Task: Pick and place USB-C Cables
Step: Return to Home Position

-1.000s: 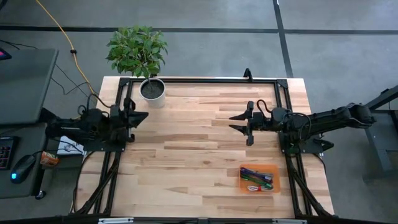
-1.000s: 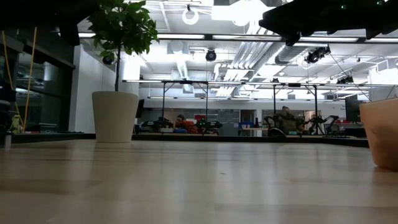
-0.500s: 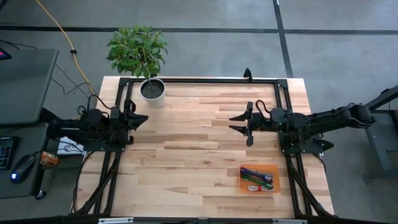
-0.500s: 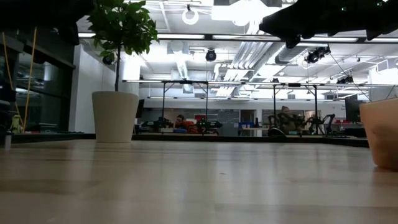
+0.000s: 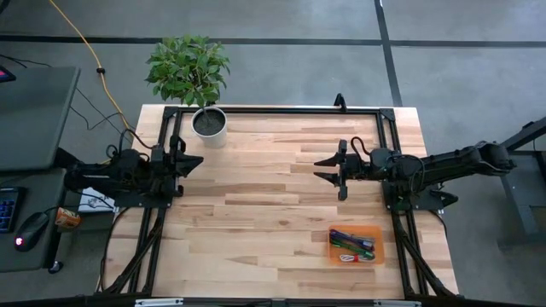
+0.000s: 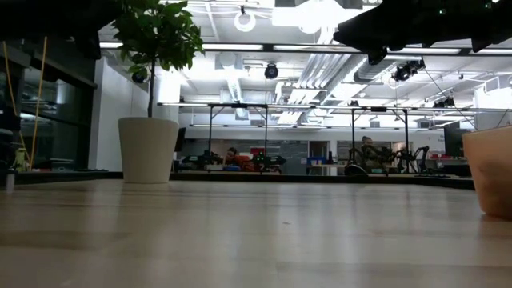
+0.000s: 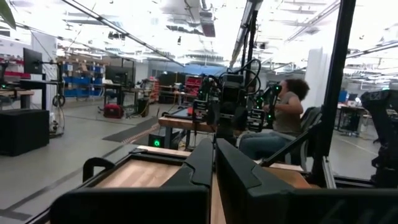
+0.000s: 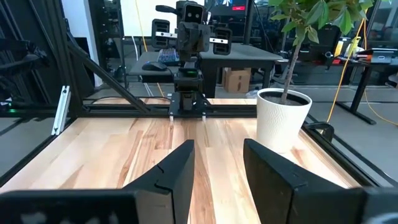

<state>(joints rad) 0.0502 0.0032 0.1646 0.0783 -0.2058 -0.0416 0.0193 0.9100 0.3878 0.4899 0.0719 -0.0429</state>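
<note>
The USB-C cables (image 5: 353, 245) lie bunched together inside the flat orange tray (image 5: 377, 232) near the table's right near corner; green, dark blue and red-and-white strands show there. In the low view the tray's wall (image 6: 490, 172) stands at the right edge. My right gripper (image 5: 322, 169) hovers open over the table's right half, well on the far side of the tray, pointing toward the table's left; its own view shows the parted fingers (image 8: 217, 163). My left gripper (image 5: 193, 160) waits shut at the table's left edge, fingers together (image 7: 213, 163).
A potted plant in a white pot (image 5: 209, 124) stands at the far left corner, seen also as the pot (image 6: 148, 150) in the low view. A black frame (image 5: 281, 110) runs along the table's edges. A yellow cord (image 5: 85, 47) lies on the floor beyond the table.
</note>
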